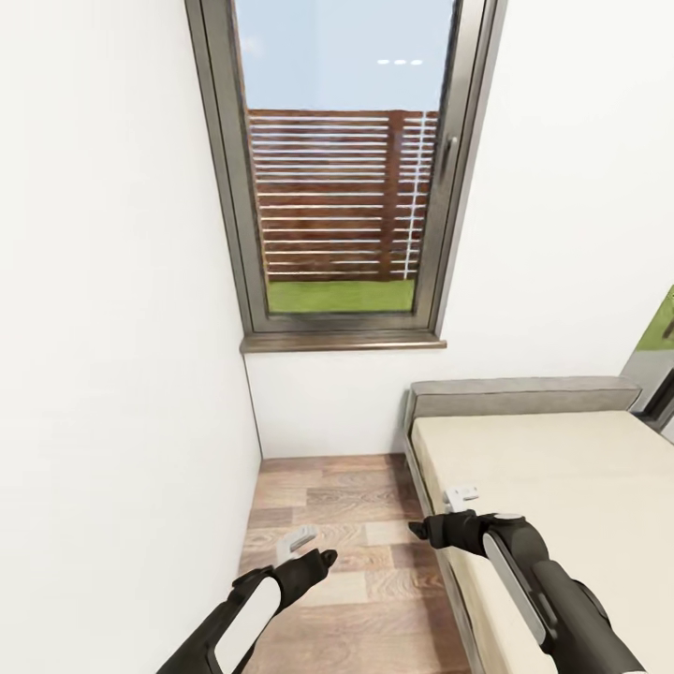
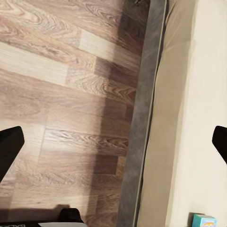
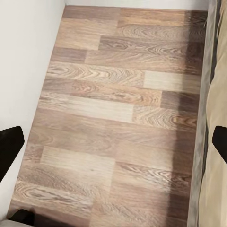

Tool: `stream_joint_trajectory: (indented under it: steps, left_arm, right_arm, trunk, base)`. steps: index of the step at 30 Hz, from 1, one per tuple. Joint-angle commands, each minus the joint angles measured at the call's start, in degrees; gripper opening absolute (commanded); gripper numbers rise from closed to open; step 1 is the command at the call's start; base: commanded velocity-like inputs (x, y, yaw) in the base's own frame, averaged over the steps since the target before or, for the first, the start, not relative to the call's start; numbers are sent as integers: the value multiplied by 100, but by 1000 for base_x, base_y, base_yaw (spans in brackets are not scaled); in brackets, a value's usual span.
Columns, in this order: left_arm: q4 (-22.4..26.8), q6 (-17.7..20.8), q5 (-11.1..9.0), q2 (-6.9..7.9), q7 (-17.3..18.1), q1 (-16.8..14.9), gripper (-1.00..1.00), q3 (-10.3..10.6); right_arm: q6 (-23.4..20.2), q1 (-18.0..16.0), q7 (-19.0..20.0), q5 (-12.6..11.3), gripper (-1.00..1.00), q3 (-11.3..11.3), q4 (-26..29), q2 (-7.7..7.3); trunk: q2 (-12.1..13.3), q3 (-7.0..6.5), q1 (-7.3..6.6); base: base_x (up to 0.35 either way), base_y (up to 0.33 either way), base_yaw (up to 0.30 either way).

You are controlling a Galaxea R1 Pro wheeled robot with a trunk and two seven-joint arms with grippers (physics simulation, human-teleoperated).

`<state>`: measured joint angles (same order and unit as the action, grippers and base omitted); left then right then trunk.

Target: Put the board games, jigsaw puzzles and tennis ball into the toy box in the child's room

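From the head camera, both arms are reaching over the wood-plank floor beside the bed, under a window; the left gripper and right gripper are both standing released, holding nothing. The left wrist camera is showing a corner of a blue board game lying on the mattress. The right wrist camera is facing floor, wall and bed frame.
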<state>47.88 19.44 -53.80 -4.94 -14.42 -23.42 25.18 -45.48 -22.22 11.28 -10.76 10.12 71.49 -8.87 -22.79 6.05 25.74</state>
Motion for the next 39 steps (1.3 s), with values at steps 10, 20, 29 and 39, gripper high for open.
stream_joint_trajectory:
  steps: [10, 20, 29, 39]
  left_arm:
    - [11, 7, -62, 0, -54, -5, 100, 7]
    - [11, 7, -67, -8, -58, -5, 100, 5]
    - [11, 7, -74, -14, -60, -5, 100, 4]
    - [11, 7, -77, -15, -61, -5, 100, 4]
  right_arm:
    - [-72, -23, -9, -37, 100, 7, 5, 19]
    - [-93, -35, -10, -53, 100, 7, 5, 15]
    - [-99, -42, -8, -57, 100, 7, 5, 16]
    - [-101, -45, -11, -58, 100, 7, 5, 17]
  trunk:
    - [-13, 13, 5]
    - [-13, 13, 5]
    - [-13, 13, 5]
    - [-13, 13, 5]
  base:
    - [48, 0, -144]
    - [11, 0, -246]
    - [3, 0, -270]
    - [1, 0, -276]
